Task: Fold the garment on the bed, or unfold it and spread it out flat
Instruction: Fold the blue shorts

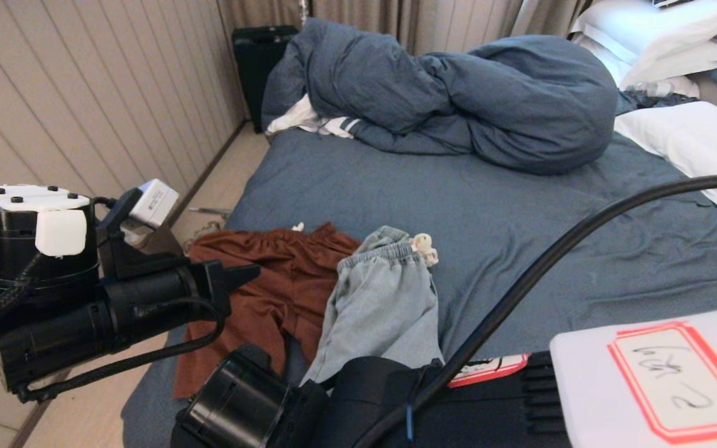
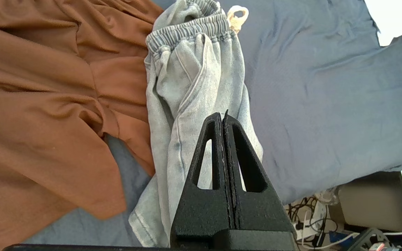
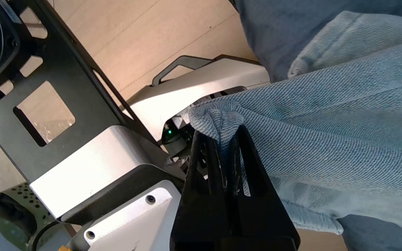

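Right gripper pinches the grey pants' lower end; left gripper idle, empty, above them.

Head view: the grey pants (image 1: 378,305) lie on the bed (image 1: 520,249), near its front edge, waistband toward the duvet (image 1: 458,93), legs running back toward the robot and vanishing behind the arms; they touch the brown shorts (image 1: 259,292) on the left. Left wrist view: the left gripper (image 2: 223,116) is closed on nothing and hovers over the pants' middle, pointing along their long axis. Right wrist view: the right gripper (image 3: 223,137) is clamped on a bunched corner of the pants off the bed's edge, over the floor. Judgement: the right arm alone has hold of the cloth, so any spreading pull must run from this corner away from the waistband.
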